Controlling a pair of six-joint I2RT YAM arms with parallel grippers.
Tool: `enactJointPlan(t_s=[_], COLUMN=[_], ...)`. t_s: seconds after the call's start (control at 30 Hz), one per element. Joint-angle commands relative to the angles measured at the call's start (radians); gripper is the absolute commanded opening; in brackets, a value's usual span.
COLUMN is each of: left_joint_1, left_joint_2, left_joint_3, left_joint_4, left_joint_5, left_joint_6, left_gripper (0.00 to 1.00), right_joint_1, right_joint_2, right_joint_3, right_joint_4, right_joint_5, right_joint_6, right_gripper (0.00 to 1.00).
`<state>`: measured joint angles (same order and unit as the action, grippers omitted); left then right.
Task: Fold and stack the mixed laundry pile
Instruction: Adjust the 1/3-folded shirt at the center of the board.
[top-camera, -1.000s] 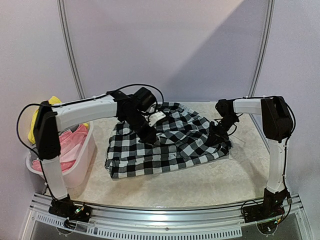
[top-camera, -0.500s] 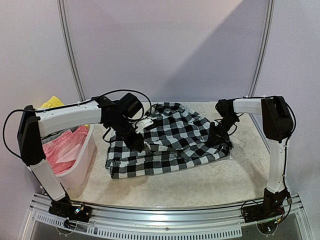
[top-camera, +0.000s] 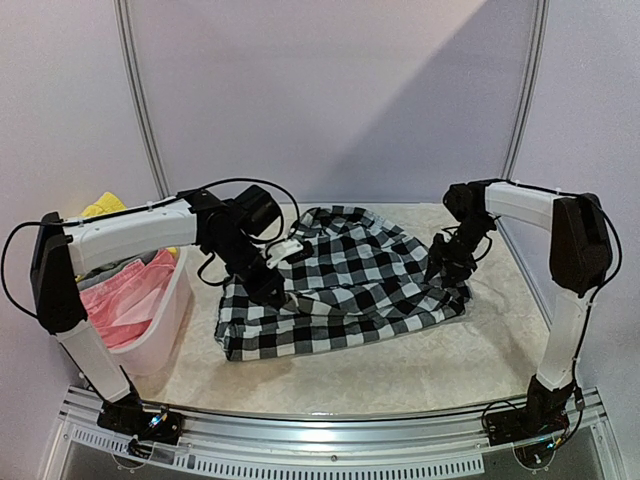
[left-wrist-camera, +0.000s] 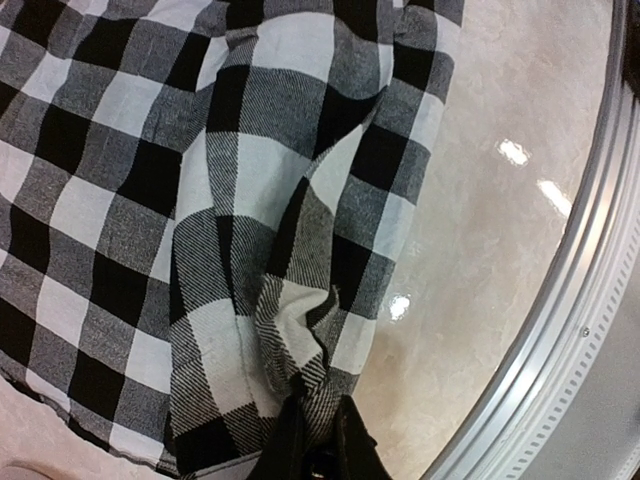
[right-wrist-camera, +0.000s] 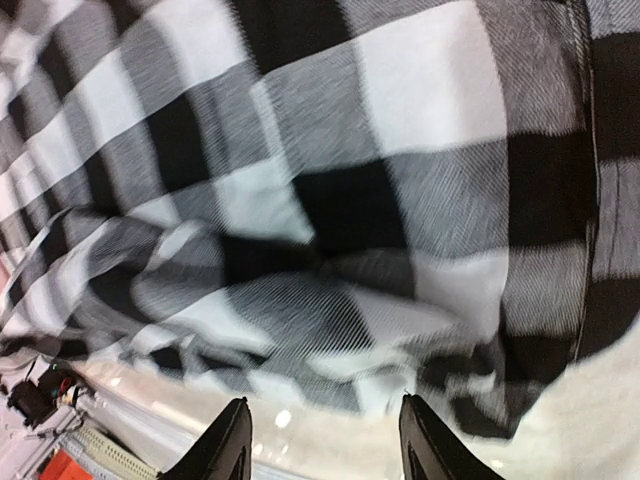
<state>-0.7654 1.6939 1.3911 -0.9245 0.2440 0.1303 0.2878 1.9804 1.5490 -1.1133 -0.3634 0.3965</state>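
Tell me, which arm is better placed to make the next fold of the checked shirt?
Left, probably. The left gripper is shut on a bunched fold of the checked shirt, so it can carry that cloth over. The right gripper stands open at the shirt's edge, holding nothing.

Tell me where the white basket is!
In the top view the white basket sits at the left edge of the table, just left of the checked shirt, with pink clothes inside.

Blurred, right wrist view: checked shirt (right-wrist-camera: 330, 200). Cropped at 6 o'clock edge, left wrist view: left gripper (left-wrist-camera: 318, 438), tips buried in shirt fold.
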Motion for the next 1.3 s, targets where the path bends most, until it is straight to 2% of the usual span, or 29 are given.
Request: enactJointPlan(t_s=[0.0, 0.37, 0.6, 0.87, 0.9, 0.93, 0.97, 1.1, 1.17, 1.27], left_joint_1=[0.008, 0.008, 0.005, 0.0, 0.002, 0.005, 0.012, 0.064, 0.107, 0.116], left_joint_2=[-0.043, -0.046, -0.025, -0.058, -0.079, -0.104, -0.137, -0.21, -0.22, -0.195], left_joint_3=[-0.013, -0.105, -0.158, -0.171, -0.169, -0.166, -0.163, -0.198, -0.267, -0.312], left_joint_4=[-0.03, -0.061, -0.007, -0.054, -0.053, -0.046, -0.039, 0.067, 0.179, 0.261], left_joint_5=[0.007, -0.069, -0.199, -0.318, -0.322, -0.329, -0.333, -0.326, -0.193, -0.111], left_joint_6=[0.004, 0.037, 0.007, -0.117, -0.145, -0.172, -0.203, -0.371, -0.441, -0.49], left_gripper=[0.0, 0.02, 0.13, 0.43, 0.67, 0.95, 0.99, 1.0, 0.99, 1.0], right_joint_1=[0.001, 0.001, 0.002, 0.035, 0.046, 0.056, 0.068, 0.109, 0.128, 0.153], right_joint_2=[-0.086, -0.107, -0.105, -0.088, -0.083, -0.079, -0.071, -0.049, -0.034, -0.003], right_joint_3=[-0.029, -0.03, -0.029, 0.014, 0.026, 0.036, 0.043, 0.048, 0.049, 0.063], right_joint_4=[-0.032, 0.041, 0.067, 0.08, 0.08, 0.078, 0.08, 0.109, 0.125, 0.133], right_joint_5=[-0.053, -0.115, -0.161, -0.203, -0.205, -0.206, -0.207, -0.22, -0.23, -0.233], right_joint_6=[-0.01, 0.052, 0.064, 0.055, 0.05, 0.042, 0.036, 0.043, 0.044, 0.034], right_gripper=[0.51, 0.51, 0.51, 0.51, 0.51, 0.51, 0.51, 0.49, 0.48, 0.45])
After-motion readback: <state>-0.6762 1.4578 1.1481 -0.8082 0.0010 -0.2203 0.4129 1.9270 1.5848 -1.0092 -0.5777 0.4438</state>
